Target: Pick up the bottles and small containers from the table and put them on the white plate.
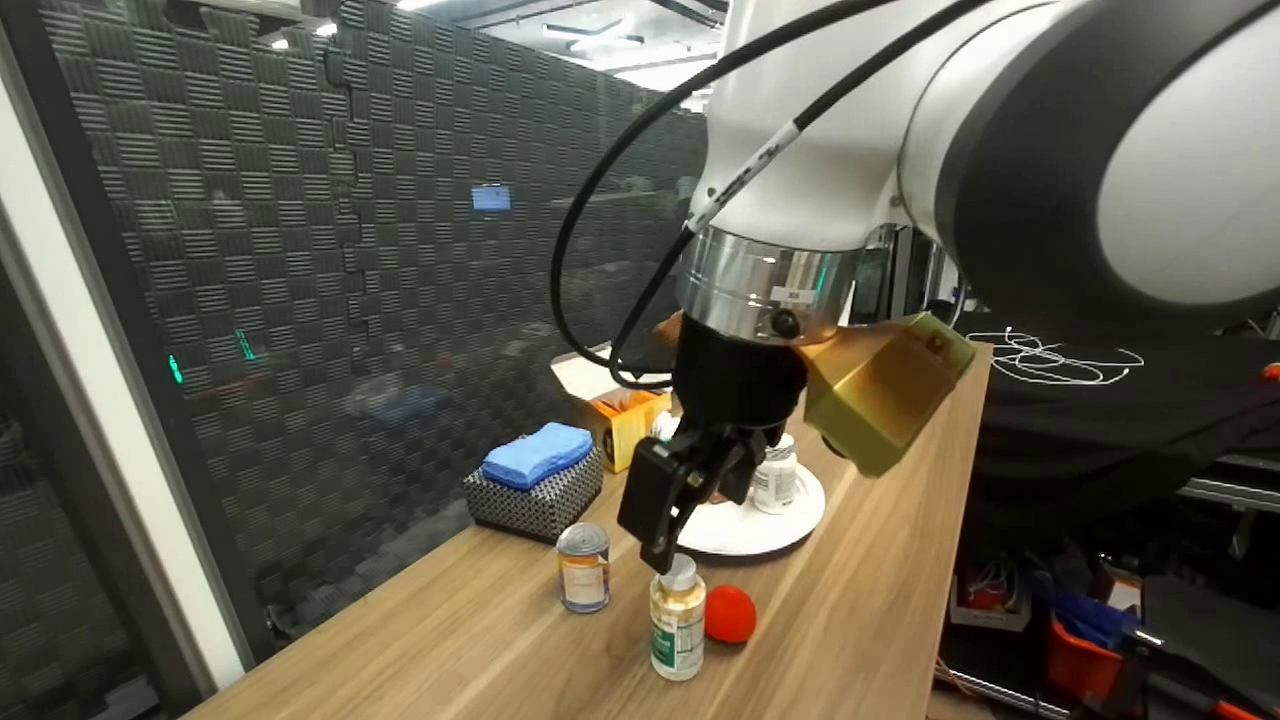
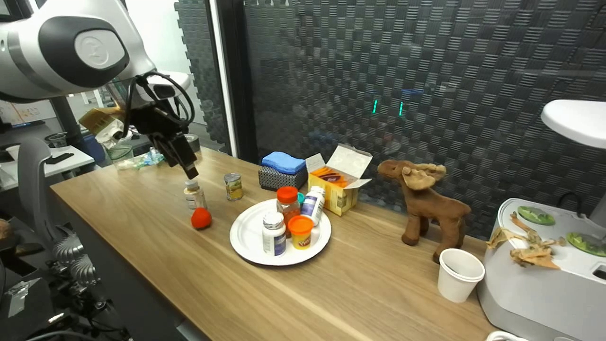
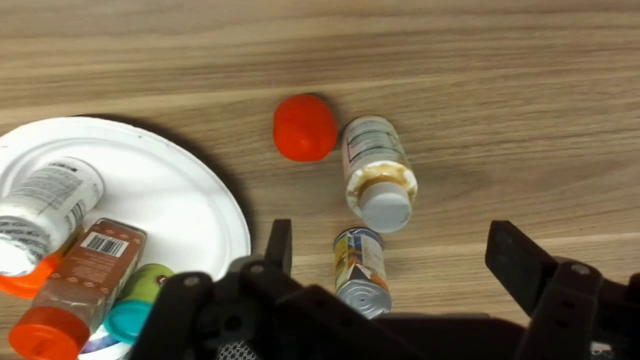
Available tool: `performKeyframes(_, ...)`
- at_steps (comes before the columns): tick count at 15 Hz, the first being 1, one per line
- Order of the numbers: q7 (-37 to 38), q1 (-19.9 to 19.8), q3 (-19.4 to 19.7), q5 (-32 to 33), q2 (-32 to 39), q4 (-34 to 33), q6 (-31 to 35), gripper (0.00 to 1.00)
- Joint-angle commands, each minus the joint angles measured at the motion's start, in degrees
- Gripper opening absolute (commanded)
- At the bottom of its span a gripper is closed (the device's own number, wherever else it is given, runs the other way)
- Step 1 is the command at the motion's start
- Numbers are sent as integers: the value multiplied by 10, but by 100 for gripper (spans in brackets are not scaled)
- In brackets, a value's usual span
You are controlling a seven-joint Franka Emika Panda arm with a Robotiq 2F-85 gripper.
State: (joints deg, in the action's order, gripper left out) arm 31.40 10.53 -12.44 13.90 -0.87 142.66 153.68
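In the wrist view my gripper [image 3: 390, 225] stands open above the table [image 3: 500, 130], its fingers wide apart with nothing held. Below it, a white-capped bottle [image 3: 372, 142] stands upright, and a short silvery can [image 3: 361, 260] with a colourful label appears between the fingers. Both stand apart on the wood in both exterior views. The white plate [image 2: 246, 237] carries a white bottle [image 2: 273, 239], a red-capped brown bottle [image 2: 287, 208], an orange-lidded tub [image 2: 301, 234] and a tilted white bottle [image 2: 312, 206]. A green container with a teal lid [image 3: 145, 290] is partly hidden there too.
A red ball-like object [image 2: 201, 218] lies close beside the bottle. Behind the plate are a blue cloth [image 2: 284, 162] on a patterned box and an open yellow carton [image 2: 337, 192]. Farther along stand a plush moose [image 2: 431, 203], white paper cups [image 2: 457, 279] and a grey-white appliance [image 2: 544, 293].
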Motion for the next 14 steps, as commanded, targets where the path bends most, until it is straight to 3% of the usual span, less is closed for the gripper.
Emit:
performKeyframes(1,5,11,-4,-14,38,-47,-32,100)
performKeyframes(14,-66,-2,46,-66,85,-113,-109,100)
